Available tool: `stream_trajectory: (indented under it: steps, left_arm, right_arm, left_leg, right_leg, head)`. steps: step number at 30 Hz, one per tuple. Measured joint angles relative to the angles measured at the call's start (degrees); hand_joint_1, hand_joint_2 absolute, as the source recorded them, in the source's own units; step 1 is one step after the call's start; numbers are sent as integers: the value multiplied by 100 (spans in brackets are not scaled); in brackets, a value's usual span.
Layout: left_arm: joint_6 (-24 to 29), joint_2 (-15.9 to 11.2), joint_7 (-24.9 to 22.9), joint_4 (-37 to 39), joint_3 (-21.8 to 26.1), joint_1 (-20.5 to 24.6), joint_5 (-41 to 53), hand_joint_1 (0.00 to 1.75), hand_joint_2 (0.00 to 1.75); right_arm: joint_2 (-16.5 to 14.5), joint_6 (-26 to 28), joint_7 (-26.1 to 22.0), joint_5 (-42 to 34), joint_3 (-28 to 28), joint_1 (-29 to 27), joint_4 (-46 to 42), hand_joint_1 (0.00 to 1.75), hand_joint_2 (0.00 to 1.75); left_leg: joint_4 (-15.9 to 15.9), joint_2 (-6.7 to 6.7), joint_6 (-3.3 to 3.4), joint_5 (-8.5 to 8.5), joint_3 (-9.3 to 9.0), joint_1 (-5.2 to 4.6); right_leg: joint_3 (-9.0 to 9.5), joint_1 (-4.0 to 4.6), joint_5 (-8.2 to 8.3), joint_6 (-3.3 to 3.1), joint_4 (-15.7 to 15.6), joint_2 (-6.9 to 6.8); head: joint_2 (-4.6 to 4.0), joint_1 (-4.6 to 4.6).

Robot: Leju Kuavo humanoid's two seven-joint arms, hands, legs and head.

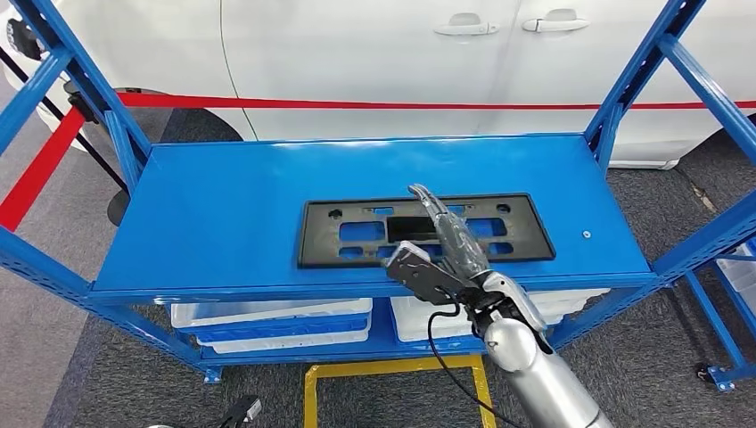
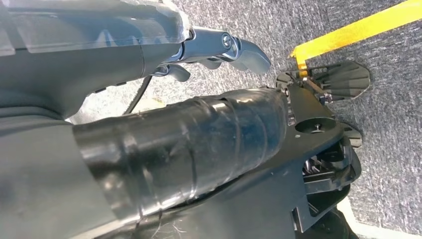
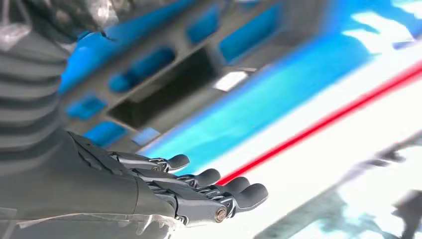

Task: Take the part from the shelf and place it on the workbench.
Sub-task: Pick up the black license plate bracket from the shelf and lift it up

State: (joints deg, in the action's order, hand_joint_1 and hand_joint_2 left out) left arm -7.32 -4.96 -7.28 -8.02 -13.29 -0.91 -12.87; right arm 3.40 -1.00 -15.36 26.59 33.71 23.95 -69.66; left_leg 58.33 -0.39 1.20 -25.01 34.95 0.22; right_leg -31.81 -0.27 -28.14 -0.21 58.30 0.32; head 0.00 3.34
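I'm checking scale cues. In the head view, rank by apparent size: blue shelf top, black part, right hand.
1. Blue shelf top
2. Black part
3. Right hand, though it is nearer the camera and so looks enlarged.

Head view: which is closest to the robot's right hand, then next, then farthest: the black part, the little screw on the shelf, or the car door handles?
From the right hand:
1. The black part, flat on the blue shelf, right under the hand's fingers.
2. The little screw, on the shelf off to the right of the part.
3. The car door handles, up on the white car behind the shelf.
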Motion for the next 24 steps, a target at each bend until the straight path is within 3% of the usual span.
stream_trajectory:
  steps: [3, 7, 12, 15, 18, 24]
  left_arm:
    - [11, 2, 8, 0, 0, -7, -39, 0, 0]
    - [51, 9, 9, 0, 0, -19, -98, 0, 0]
    - [74, 16, 9, 0, 0, -24, -112, 0, 0]
    - [68, 15, 10, 0, 0, -22, -93, 0, 0]
    - [58, 15, 17, 0, 0, -21, -71, 0, 0]
    - [10, 13, 51, 0, -37, -1, -22, 0, 0]
  right_arm:
    - [91, -302, 47, -581, -51, -99, -789, 0, 0]
    - [299, -501, 3, -1130, -114, -204, -1671, 0, 175]
    - [608, -449, 184, -942, -193, -259, -2341, 0, 175]
    - [764, -53, 421, 224, -186, -261, -2387, 0, 175]
    - [892, 263, 673, 1285, -119, -242, -2223, 0, 175]
    - [1022, 266, 847, 1769, 106, -207, -1370, 0, 175]
  left_leg:
    - [0, 1, 0, 0, 1, 0]
    - [-1, 1, 0, 0, 3, 0]
    - [-1, 1, 0, 0, 2, 0]
    - [-1, 0, 0, 0, 2, 0]
    - [-1, -1, 0, 0, 2, 0]
    - [0, -2, 0, 0, 2, 0]
  right_leg:
    - [-3, 0, -1, 1, 0, 1]
    - [-3, -1, -2, 2, 0, -1]
    - [-1, -3, -1, 2, -1, 0]
    - [1, -3, -1, 3, -1, -1]
    - [2, -3, -1, 3, 0, -2]
    - [1, -1, -1, 3, 0, -3]
  head:
    - [0, 1]
    - [0, 1]
    - [0, -1]
    - [0, 0]
    - [0, -1]
    - [0, 0]
